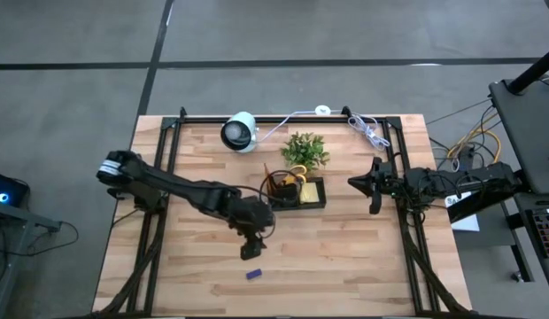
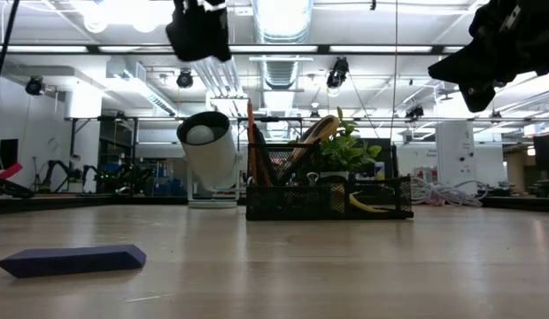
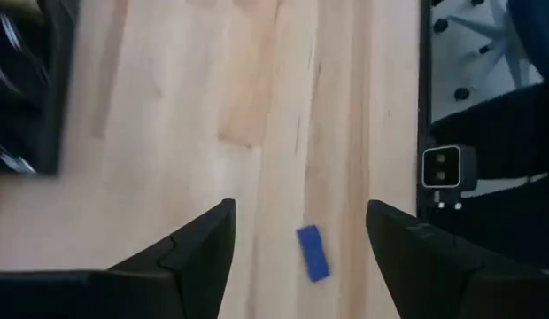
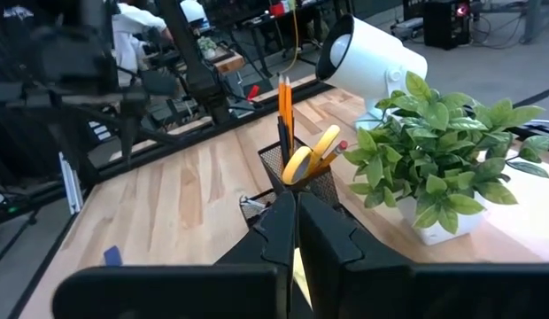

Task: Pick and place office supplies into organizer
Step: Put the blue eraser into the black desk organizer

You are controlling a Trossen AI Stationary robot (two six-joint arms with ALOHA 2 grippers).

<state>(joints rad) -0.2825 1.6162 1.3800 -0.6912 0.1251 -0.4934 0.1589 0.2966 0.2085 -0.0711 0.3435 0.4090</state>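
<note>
A small blue block (image 1: 253, 275) lies flat on the wooden table near its front edge. In the low view the block (image 2: 73, 260) is seen at the left. My left gripper (image 1: 251, 248) hangs open above the table, slanting down. In its wrist view the block (image 3: 313, 252) lies on the table below the gap between the fingers (image 3: 301, 208), apart from both. The black organizer (image 1: 292, 190) stands at the table's middle. It holds orange pencils (image 4: 284, 102), yellow-handled scissors (image 4: 310, 151) and a yellow pad (image 1: 307, 192). My right gripper (image 1: 367, 186) waits shut at the right.
A green potted plant (image 1: 305, 149) and a white round lamp (image 1: 240, 131) stand behind the organizer. A white cable (image 1: 367, 131) lies at the far right corner. Black frame rails (image 1: 164, 151) run along the table's sides. Bare wood lies around the block.
</note>
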